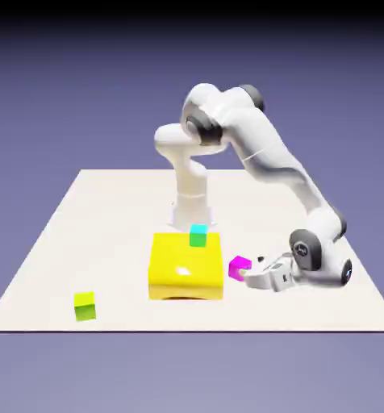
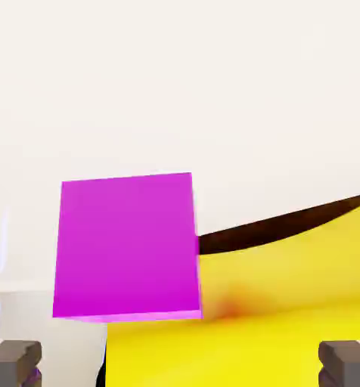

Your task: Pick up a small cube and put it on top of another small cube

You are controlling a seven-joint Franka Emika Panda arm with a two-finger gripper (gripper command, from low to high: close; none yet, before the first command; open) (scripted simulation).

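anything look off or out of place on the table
Nothing looks spilled or damaged. The one oddity is the yellow block: its underside curves up at the near edge rather than lying flat. The teal cube, magenta cube and lime cube look intact.

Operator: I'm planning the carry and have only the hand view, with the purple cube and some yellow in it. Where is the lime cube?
Observer: The lime cube is on the table at the exterior view's left, across the yellow block from the purple cube.
Operator: Anything on that block to stay clear of?
Observer: Yes, a teal cube sits on top of it, near the robot's side.
Operator: And how is my hand angled?
Observer: The gripper is tipped well over, reaching sideways toward the exterior view's left rather than straight down.
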